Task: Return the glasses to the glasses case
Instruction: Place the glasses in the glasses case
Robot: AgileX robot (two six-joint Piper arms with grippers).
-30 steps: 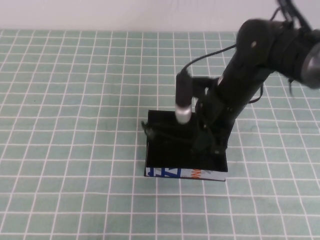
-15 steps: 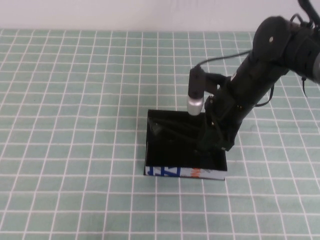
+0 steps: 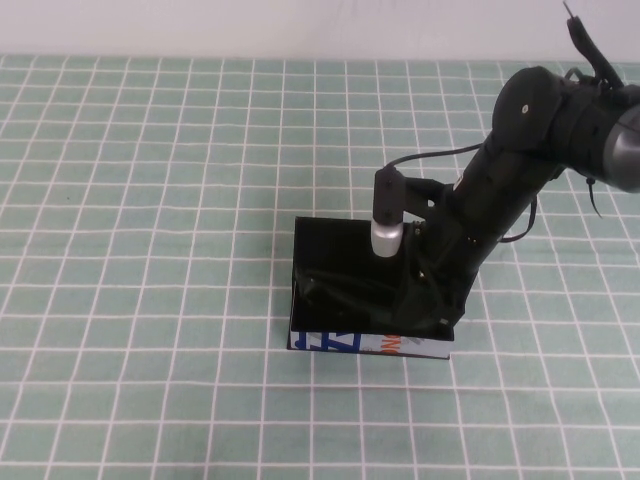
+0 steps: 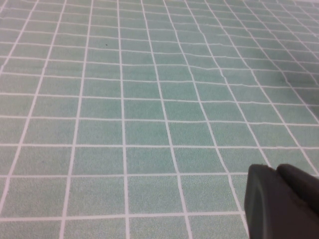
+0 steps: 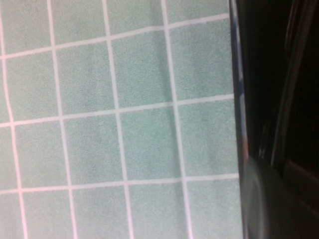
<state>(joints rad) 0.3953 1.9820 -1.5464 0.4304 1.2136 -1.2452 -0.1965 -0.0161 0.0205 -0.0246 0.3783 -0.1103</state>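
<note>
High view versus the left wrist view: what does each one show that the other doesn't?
Only the high view shows the glasses case, open and black inside with its white printed front edge, the glasses held dark in the right gripper, and the right gripper down in the case's right end. Only the left wrist view shows part of the left gripper, parked over bare cloth. Both show the green checked tablecloth.

Lab-like tabletop: green checked cloth
</note>
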